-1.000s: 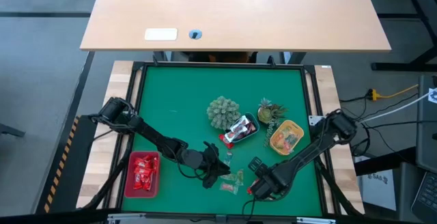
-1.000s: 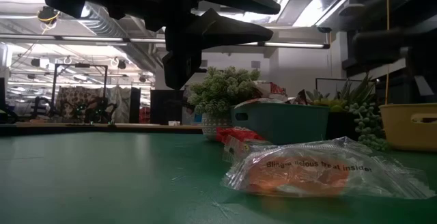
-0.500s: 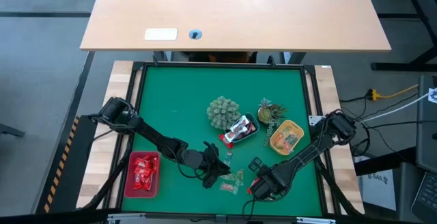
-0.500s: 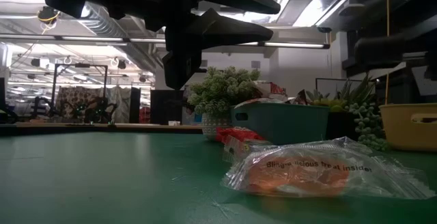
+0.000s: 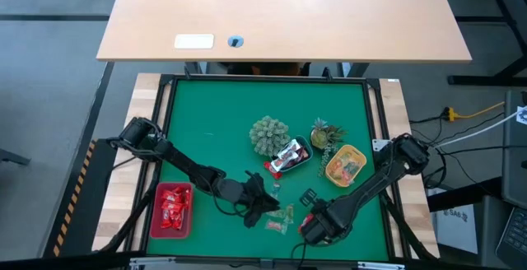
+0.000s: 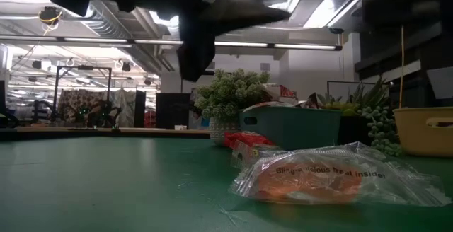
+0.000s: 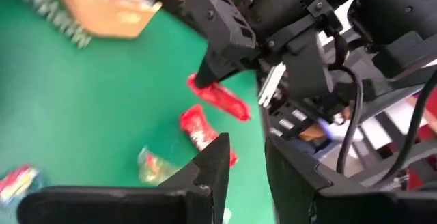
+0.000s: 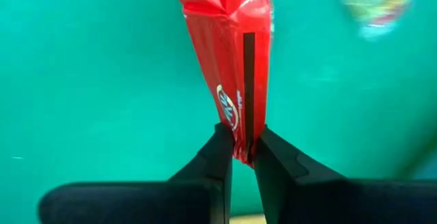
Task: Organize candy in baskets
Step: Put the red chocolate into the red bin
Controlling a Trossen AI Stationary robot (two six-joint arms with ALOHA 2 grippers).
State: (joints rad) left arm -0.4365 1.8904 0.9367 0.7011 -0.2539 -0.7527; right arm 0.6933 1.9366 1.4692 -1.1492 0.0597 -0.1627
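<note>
High view: red rectangular plastic basket [image 5: 172, 208] at table's near left, full of shiny red wrapped candies. Dark teal opaque basket [image 5: 290, 158] mid-table holds red and dark wrappers. Yellow-orange rounded basket [image 5: 345, 165] holds mixed sweets. Right gripper [image 8: 243, 157] pinches glossy red crinkled candy wrapper [image 8: 229, 46] above green felt. Left gripper [image 7: 244, 164] slightly spread, empty, near loose clear-wrapped sweets [image 5: 281, 217].

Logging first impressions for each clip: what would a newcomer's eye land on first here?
Most striking is the right pincer pinching a shiny red candy above the green mat, near the table's front edge. Next, the left pincer hovering by the loose sweets there. Then the red basket full of red candy at front left.
</note>
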